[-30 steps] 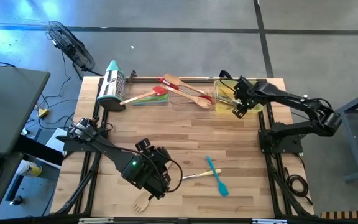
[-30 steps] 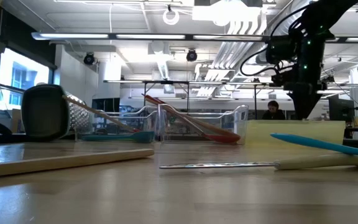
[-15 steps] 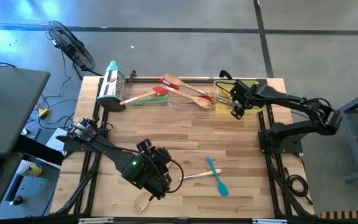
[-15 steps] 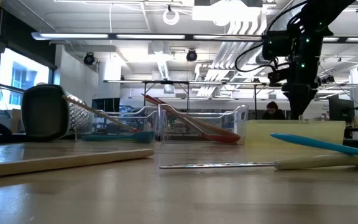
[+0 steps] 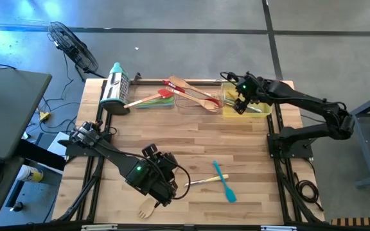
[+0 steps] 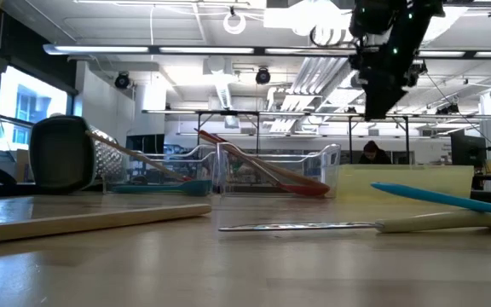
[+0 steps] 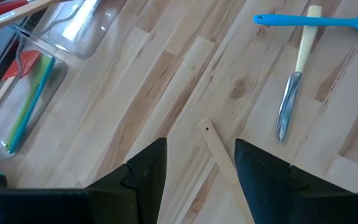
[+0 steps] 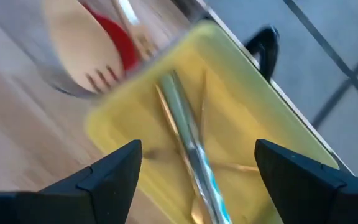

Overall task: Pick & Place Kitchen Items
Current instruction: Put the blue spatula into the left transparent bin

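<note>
Starting at the left of the worktop (image 5: 172, 135), our left end effector (image 5: 161, 192) hangs high over the near part, its fingers (image 7: 146, 167) spread apart with the handle of a wooden fork (image 7: 224, 160) lying between them on the boards; in the high view the fork's pale tines (image 5: 146, 209) poke out beside the arm. We judge this to be the step in hand: close on that handle and lift it. To do it well we should settle straight down so both fingers bracket the handle evenly, since it runs at a slant to the gap and a skewed pinch could spin it flat on the wood. A firm grip near the handle's end seems wise, because the fork is thin and light. Just beyond it lie a small knife (image 7: 289, 102) with a pale handle and a blue spatula (image 7: 319, 21), the spatula crossing the knife's handle, so we want to lift cleanly without brushing them. Farther back, the clear trays (image 5: 191, 101) already hold red and green spatulas and wooden spoons beside a steel grater (image 5: 115, 88), which is not ours to move. At the right, our right end effector (image 5: 242, 101) hovers above the yellow tray (image 8: 253, 124), fingers wide apart and gripping nothing, with a metal knife (image 8: 188, 146) lying inside the tray below it. We would carry the fork across high enough to clear the tray walls.
</note>
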Robot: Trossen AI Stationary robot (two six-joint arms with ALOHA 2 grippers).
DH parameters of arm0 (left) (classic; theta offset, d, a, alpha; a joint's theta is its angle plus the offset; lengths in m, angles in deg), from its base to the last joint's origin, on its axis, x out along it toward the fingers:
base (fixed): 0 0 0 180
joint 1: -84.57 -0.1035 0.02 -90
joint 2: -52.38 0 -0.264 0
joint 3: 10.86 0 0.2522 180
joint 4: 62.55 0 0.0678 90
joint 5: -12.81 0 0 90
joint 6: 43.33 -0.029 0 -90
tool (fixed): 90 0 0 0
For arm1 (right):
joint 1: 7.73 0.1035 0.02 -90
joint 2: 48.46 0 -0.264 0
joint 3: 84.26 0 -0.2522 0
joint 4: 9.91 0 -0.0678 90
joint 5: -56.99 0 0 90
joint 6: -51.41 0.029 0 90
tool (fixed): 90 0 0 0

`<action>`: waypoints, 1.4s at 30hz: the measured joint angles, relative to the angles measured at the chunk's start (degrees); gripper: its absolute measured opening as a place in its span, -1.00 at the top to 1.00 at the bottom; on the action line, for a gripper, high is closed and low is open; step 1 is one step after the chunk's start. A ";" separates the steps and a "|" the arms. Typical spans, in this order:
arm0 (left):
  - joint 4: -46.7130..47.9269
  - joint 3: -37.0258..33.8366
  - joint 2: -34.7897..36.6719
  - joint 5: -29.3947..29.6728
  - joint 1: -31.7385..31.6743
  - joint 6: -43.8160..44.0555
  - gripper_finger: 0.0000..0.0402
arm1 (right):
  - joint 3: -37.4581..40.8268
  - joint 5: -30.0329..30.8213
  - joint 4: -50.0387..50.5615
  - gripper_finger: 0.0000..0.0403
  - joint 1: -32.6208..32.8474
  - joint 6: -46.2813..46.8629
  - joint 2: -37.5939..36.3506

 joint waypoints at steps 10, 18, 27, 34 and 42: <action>-0.06 -0.07 0.65 -0.40 0.01 -0.08 0.11 | -6.85 -24.37 -3.07 -0.52 6.41 5.59 -0.38; -2.15 -0.07 0.63 -0.39 0.11 -1.52 0.11 | -7.01 -51.30 -13.45 -0.52 14.07 14.45 -0.38; -5.64 0.00 -0.18 -0.22 0.95 -2.07 0.11 | -7.01 -56.59 -14.24 -0.52 26.81 18.00 -0.38; -9.74 -0.08 -1.06 -0.42 1.27 -3.58 0.11 | -7.01 -50.04 -14.80 -0.52 36.99 22.96 -0.36; -14.16 0.04 -1.39 -1.95 1.27 -6.32 0.11 | -6.99 -35.47 -14.88 -0.52 46.85 31.95 -0.14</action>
